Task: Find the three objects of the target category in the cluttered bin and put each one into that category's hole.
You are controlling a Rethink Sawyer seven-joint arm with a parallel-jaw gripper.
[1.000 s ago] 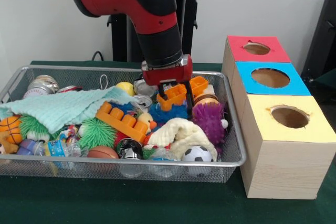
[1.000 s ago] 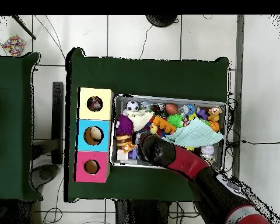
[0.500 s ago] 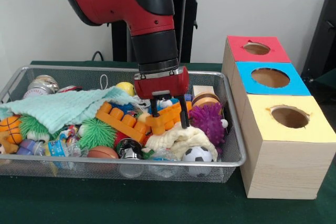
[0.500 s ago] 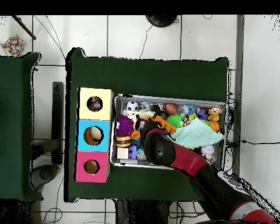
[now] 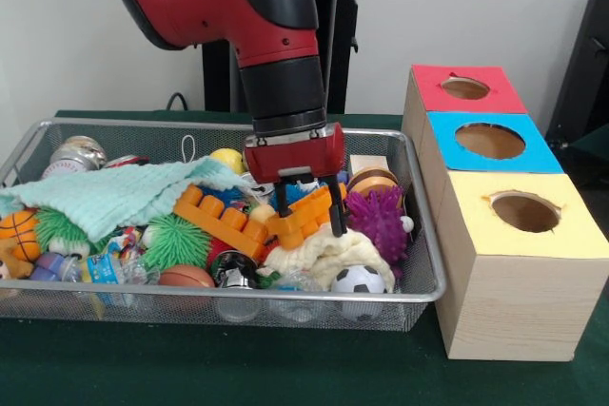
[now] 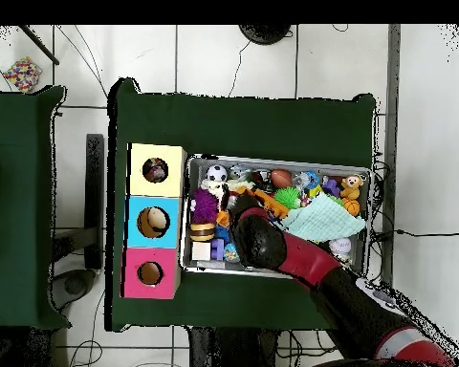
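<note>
In the middle of the frame the gripper is open at an orange block low over the wire bin, so I think carrying has yet to start, and next it needs a grip before a lift toward the holes at right.

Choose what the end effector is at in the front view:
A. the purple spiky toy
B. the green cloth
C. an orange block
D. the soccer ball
C: the end effector is open at the orange block, not holding it; the soccer ball, cloth and purple toy lie apart from it.
</note>
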